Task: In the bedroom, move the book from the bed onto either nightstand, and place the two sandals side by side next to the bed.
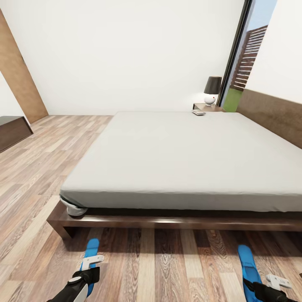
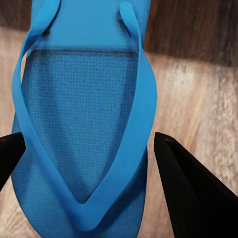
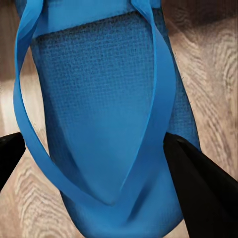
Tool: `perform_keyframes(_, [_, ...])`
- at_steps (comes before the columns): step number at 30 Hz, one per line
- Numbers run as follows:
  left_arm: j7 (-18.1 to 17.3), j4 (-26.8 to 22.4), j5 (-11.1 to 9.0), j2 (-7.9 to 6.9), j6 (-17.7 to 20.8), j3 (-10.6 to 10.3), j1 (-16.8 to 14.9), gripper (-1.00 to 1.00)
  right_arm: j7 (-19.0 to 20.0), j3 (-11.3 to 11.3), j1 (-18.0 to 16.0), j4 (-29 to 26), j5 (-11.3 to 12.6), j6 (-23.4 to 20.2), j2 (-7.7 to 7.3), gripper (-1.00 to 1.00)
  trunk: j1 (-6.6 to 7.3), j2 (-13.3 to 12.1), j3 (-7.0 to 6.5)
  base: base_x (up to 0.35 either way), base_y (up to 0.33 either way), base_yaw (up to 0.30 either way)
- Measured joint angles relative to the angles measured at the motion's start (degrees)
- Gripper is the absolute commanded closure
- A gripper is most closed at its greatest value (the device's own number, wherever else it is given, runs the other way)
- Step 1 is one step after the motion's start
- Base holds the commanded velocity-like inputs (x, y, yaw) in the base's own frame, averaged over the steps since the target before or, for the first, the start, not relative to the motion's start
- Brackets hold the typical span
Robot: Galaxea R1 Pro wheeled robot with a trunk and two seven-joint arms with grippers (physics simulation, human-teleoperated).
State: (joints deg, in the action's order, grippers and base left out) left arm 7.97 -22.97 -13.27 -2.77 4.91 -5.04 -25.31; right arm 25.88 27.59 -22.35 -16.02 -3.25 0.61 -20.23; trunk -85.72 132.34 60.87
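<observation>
Book (image 1: pixel 199 112) sits at the far bed (image 1: pixel 180 155) edge, upper right of frame, touching the nightstand (image 1: pixel 208 107) or just short, can't tell. Left sandal (image 1: pixel 91 251) and right sandal (image 1: pixel 246 262) on floor, bottom corners, well apart. Left tool (image 1: pixel 89 263) and right tool (image 1: pixel 274 282) each straddle one, jaws spread; contact unclear. Pairing remains.

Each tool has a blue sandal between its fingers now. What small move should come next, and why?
Probably bring the two arms inward. The left bright blue flip-flop and the right one lie far apart on the wooden floor, though both are near the bed's dark frame.
</observation>
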Motion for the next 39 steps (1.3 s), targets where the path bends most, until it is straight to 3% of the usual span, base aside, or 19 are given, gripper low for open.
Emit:
perform_keyframes(11, [0.11,0.00,-0.02,0.02,0.05,0.00,0.00,1.00,-0.04,0.00,-0.02,-0.53,-0.02,-0.04,0.04,1.00,-2.41,4.40,1.97,0.000,0.000,0.000])
perform_keyframes(17, [0.11,0.02,-0.02,0.02,0.06,0.00,0.00,1.00,0.03,-0.01,-0.02,-8.47,0.02,-0.69,0.06,1.00,-3.73,6.80,3.05,0.000,0.000,0.000])
perform_keyframes(26, [0.34,-0.27,0.03,-0.04,1.04,0.16,0.00,1.00,0.02,-0.01,-0.01,-9.77,-0.02,-0.76,0.06,1.00,-5.71,10.41,4.66,0.000,0.000,0.000])
perform_keyframes(27, [0.35,-0.40,0.03,-0.05,1.90,0.17,0.01,1.00,0.03,-0.02,-0.01,-9.76,-0.05,-0.76,0.06,1.00,-5.93,10.81,4.84,0.000,0.000,0.000])
perform_keyframes(32, [0.37,-9.16,0.39,-0.26,17.49,0.11,0.00,1.00,0.03,-0.01,-0.02,-9.76,0.00,-0.76,0.06,1.00,-6.09,10.95,5.94,0.000,0.000,0.000])
perform_keyframes(35, [0.40,-11.14,0.50,-0.28,20.00,0.13,0.01,1.00,0.04,-0.02,-0.01,-9.77,-0.02,-0.76,0.06,1.00,-6.17,10.99,6.61,0.000,0.000,0.000])
perform_keyframes(39, [0.83,-12.35,0.69,-0.35,20.45,0.14,0.01,1.00,0.03,-0.01,-0.01,-9.80,-0.02,-0.76,0.06,1.00,-6.27,11.04,7.49,0.000,0.000,0.000])
